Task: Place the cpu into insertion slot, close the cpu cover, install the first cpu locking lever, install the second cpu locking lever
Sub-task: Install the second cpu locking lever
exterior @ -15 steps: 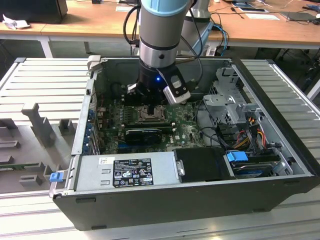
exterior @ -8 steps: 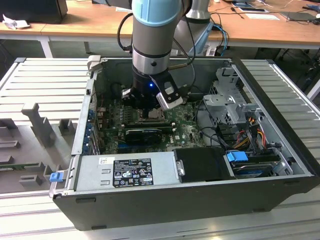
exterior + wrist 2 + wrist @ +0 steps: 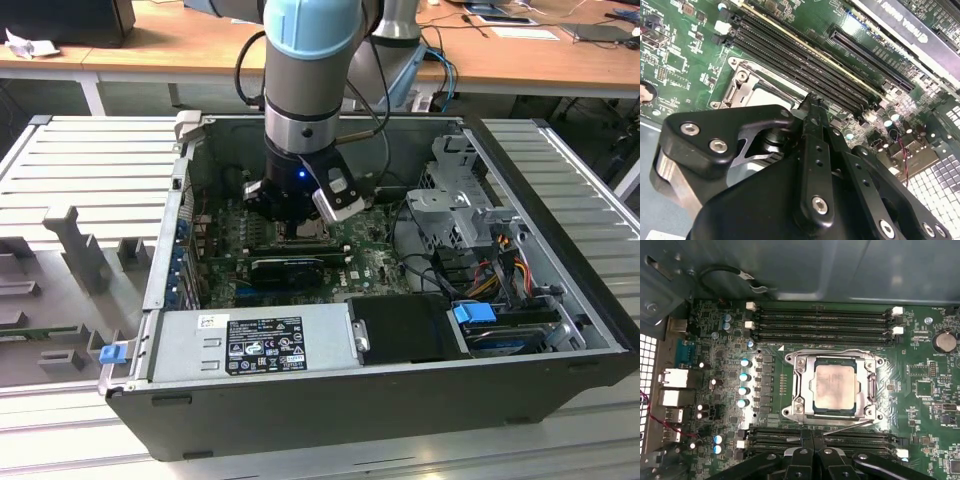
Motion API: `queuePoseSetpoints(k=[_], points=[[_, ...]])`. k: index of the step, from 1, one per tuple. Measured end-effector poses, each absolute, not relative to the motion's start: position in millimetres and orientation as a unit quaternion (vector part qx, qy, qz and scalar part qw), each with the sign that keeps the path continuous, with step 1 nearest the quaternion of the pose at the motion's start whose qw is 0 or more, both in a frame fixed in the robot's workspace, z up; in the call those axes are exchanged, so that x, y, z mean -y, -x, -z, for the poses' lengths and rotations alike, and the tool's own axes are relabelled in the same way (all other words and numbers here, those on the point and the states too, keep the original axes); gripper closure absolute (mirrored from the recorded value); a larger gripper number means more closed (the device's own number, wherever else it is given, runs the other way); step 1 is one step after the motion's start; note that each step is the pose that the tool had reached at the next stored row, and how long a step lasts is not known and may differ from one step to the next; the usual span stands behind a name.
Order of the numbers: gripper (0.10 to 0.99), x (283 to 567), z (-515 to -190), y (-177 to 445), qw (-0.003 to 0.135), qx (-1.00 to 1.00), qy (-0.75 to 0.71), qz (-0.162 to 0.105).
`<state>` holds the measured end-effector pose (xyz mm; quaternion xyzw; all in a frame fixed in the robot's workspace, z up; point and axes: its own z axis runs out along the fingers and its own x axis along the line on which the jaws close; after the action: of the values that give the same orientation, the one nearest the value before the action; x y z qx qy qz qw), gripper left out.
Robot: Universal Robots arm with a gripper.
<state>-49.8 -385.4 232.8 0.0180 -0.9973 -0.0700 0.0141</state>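
I see the cpu (image 3: 835, 386) seated in the slot (image 3: 801, 412) with the cover (image 3: 803, 381) shut over it, memory slots (image 3: 822, 326) flanking both sides on the board (image 3: 925, 365). My gripper (image 3: 812, 442) hangs just over the slot's edge, fingers (image 3: 805, 446) pressed together and holding nothing. In the exterior view the arm (image 3: 305, 120) blocks the slot, graphics card (image 3: 288, 268) just beside it, inside the case (image 3: 330, 390).

cpu (image 3: 836, 386) seated flat in insertion slot (image 3: 805, 416), silver-grey top up. cpu cover (image 3: 872, 390) closed flat over it, framing the chip, between the memory slots (image 3: 822, 325).
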Motion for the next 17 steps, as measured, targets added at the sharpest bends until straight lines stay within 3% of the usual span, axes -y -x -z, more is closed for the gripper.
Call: queuePoseSetpoints(k=[7, 17], points=[[0.98, 386.1, -220.5, 55.1, 0.014, 0.997, -0.018, 0.079], [0.98, 401.5, -213.0, 67.1, 0.01, 0.991, -0.025, 0.131]])
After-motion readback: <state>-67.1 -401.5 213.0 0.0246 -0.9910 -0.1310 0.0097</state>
